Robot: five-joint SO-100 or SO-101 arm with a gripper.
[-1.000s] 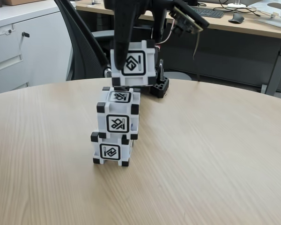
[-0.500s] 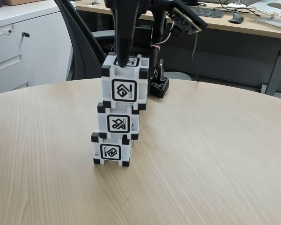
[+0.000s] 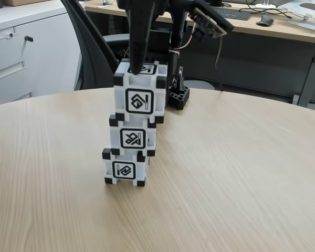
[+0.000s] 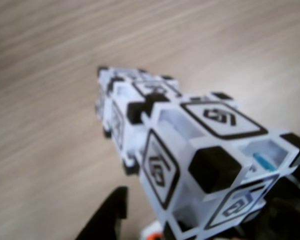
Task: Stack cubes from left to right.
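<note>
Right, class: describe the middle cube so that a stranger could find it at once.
On the round wooden table stands a tower of three cubes under the gripper. The middle cube sits between the bottom cube and the top cube. Its front symbol has crossed diagonal strokes and a bar.

The table (image 3: 241, 173) under the gripper (image 3: 138, 67) is pale wood-grain laminate, smooth and matt. The cubes (image 3: 139, 100) below its fingers look like hard white plastic with matt black corners and slightly glossy faces. The gripper itself is black plastic, dull.
</note>
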